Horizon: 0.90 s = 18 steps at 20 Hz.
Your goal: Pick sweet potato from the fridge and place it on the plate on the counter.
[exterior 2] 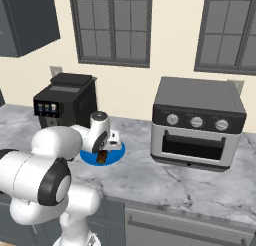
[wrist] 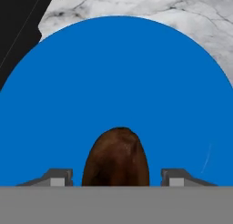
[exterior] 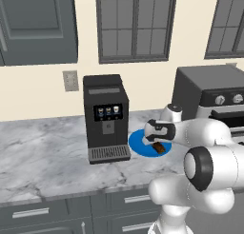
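Sweet potato (wrist: 116, 158) on plate (wrist: 113, 82) | coffee machine (exterior: 106, 118) beside | oven (exterior 2: 199, 122) apart

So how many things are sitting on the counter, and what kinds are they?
Machines: 2, the coffee machine and the toaster oven
Plates: 1, the blue plate
Vegetables: 1, the sweet potato, lying on the plate
Total: 4

No readable text, label or number anywhere — the coffee machine (exterior: 106, 118) screen shows only tiny icons.
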Tool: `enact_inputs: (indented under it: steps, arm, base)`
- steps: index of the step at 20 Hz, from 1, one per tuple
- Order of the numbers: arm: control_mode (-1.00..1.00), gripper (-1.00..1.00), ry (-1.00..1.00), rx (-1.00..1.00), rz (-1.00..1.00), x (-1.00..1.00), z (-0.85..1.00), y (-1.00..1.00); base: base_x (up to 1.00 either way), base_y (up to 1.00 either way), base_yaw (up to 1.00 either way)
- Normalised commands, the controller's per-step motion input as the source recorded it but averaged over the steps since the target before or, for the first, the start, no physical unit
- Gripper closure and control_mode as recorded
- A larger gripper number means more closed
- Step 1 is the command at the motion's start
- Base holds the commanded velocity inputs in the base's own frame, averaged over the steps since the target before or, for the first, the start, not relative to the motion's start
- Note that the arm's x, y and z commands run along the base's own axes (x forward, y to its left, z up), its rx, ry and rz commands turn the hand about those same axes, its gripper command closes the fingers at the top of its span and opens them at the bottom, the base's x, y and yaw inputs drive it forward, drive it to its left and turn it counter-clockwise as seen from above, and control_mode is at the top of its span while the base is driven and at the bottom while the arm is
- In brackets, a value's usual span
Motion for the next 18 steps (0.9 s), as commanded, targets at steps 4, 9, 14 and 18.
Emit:
enact_inputs:
  steps: [4, 9, 14, 18]
  arm:
    - [-1.00, -1.00, 0.00, 0.00, 0.00, 0.00, 0.02, 0.00]
    - [-1.00, -1.00, -0.05, 0.00, 0.00, -0.25, 0.42, 0.00]
    - [-1.00, -1.00, -0.02, 0.00, 0.00, -0.69, 0.80, 0.00]
    - [-1.00, -1.00, -0.01, -0.01, 0.00, -0.87, 0.70, -0.01]
  base:
    - [0.00, 0.00, 0.00]
    - [0.00, 0.00, 0.00]
    - [0.00, 0.00, 0.00]
    - [0.00, 0.00, 0.00]
